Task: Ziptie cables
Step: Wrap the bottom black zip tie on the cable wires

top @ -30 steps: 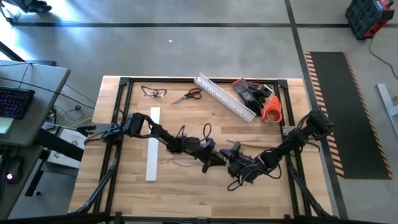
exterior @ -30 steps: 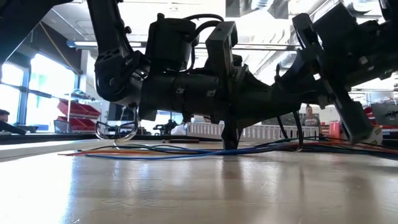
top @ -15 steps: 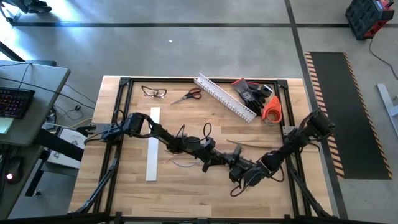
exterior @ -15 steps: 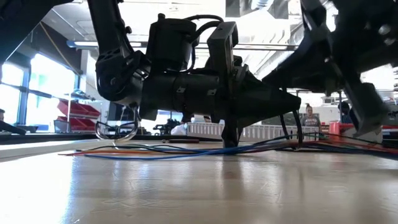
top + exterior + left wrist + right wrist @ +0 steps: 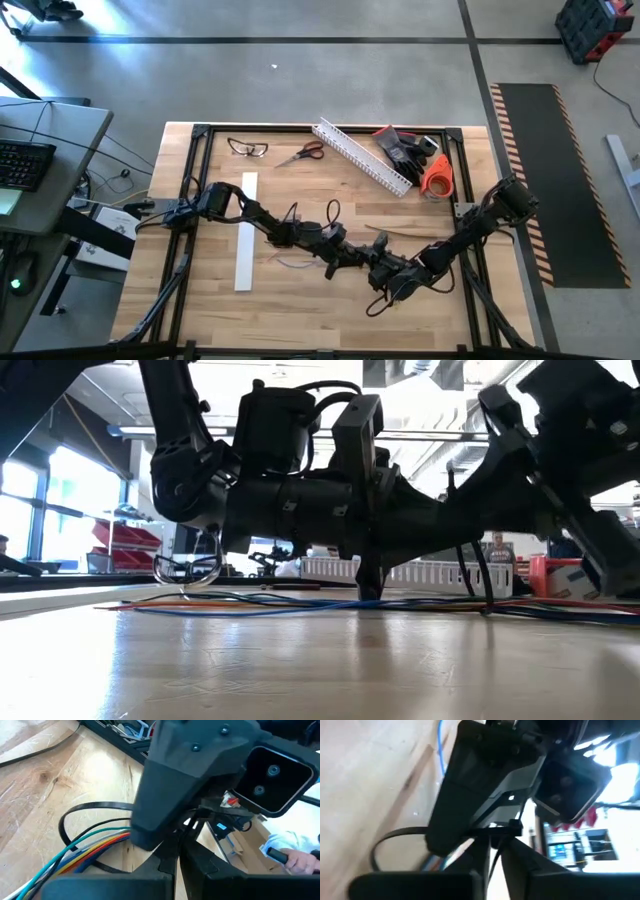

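Note:
The cables are a bundle of blue, green, orange and yellow wires lying on the wooden table near its middle, also seen in the low view. A black ziptie loops around them. My left gripper and right gripper meet tip to tip just right of the bundle, the left shut on the ziptie, the right just opening. Each wrist view is largely filled by the other arm's hand. My left gripper pinches a thin black strip of the ziptie between its two fingers, coming in nearly level from the table's left. The right hand hides where the strip runs on. My right gripper is opening at the ziptie's strip just below its head, slanting down from the table's right. The loop lies around the cables beyond the fingers.
A white flat strip lies left of the bundle. Along the far edge are glasses, scissors, the white slotted channel, black gloves and an orange tape roll. A person shows in the room beyond.
My right hand has rolled at the wrist while staying close beside the left gripper. The wires at the right of the low view, which rose a little off the table, now lie flatter.

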Tool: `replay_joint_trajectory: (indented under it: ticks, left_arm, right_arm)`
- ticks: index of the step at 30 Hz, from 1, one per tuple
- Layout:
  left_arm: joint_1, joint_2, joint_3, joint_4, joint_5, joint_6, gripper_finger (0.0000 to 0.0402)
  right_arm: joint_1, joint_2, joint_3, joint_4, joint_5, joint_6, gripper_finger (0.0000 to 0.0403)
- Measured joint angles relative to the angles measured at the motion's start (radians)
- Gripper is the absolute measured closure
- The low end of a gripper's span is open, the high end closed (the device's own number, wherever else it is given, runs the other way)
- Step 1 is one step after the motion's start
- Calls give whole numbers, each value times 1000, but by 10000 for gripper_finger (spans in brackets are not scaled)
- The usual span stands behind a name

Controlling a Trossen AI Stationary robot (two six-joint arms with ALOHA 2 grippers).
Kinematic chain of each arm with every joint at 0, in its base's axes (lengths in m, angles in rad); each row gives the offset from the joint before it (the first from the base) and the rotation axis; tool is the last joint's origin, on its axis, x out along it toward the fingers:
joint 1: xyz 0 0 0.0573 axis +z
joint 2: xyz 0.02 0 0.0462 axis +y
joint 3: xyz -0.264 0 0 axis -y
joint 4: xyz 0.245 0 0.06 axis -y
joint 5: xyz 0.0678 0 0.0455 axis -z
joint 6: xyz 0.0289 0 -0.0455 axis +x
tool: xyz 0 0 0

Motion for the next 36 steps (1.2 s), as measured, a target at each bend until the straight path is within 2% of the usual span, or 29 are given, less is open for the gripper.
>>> replay_joint_trajectory:
  ticks: [8, 13, 22, 30, 36]
  left_arm:
    - [-31, 1, 3, -10, -58, 47, 402]
    - [-43, 2, 5, -28, -119, 112, 402]
    - [-76, 5, 47, -120, -252, 235, 402]
    - [-78, 14, 65, -112, -337, 279, 402]
    - [-72, 147, 226, -83, -276, 323, 402]
  right_arm:
    - [0, -108, 0, -235, -169, 299, 245]
    - [4, -213, -1, -417, -184, 486, 198]
    - [6, -377, -1, -669, -189, 944, 200]
    - [10, -462, -1, -752, -335, 1190, 201]
    - [52, -449, -1, -754, -405, 1322, 201]
